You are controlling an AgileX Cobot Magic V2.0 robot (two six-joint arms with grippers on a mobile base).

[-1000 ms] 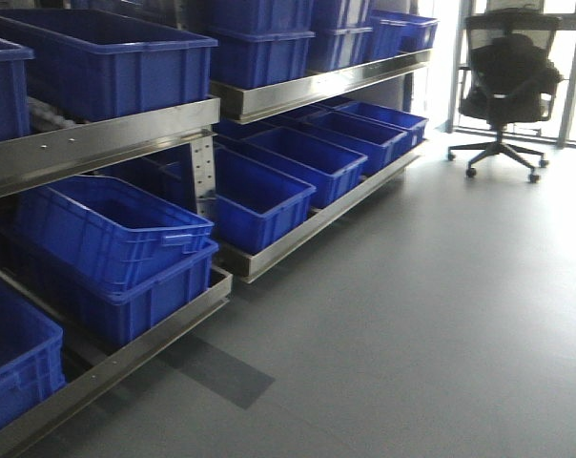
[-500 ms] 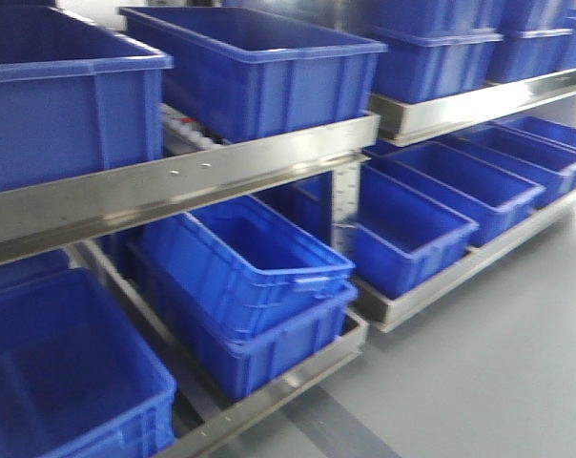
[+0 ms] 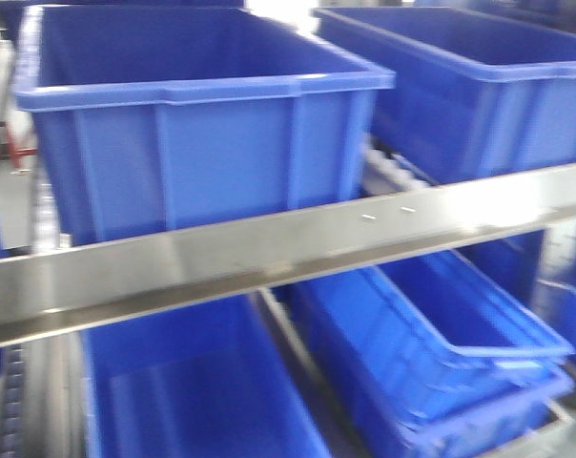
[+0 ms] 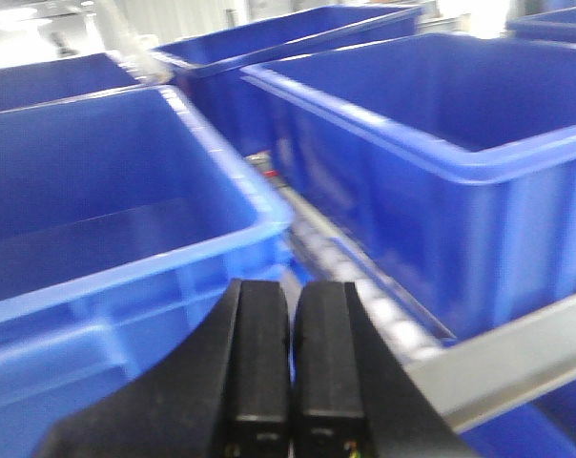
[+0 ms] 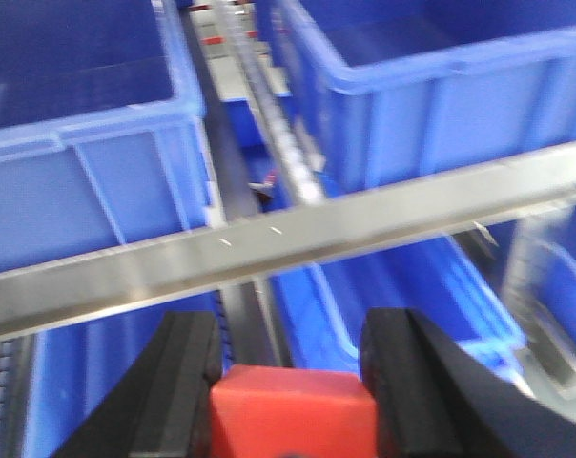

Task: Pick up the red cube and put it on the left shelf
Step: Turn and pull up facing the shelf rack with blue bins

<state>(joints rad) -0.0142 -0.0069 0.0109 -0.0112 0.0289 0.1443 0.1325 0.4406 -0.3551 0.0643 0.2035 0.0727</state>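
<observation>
Right gripper [image 5: 290, 377]: clenched on the red cube [image 5: 293, 415], which is held between its fingers, in front of the steel shelf rail [image 5: 317, 224].
Left gripper [image 4: 291, 358]: fingers pressed together, nothing held.
Upper blue bins [image 3: 202, 143]: set just behind the rail.
Lower blue bins [image 3: 431, 353]: seen beneath it.
Change: rail and bins are viewed from closer than half a second ago.
</observation>
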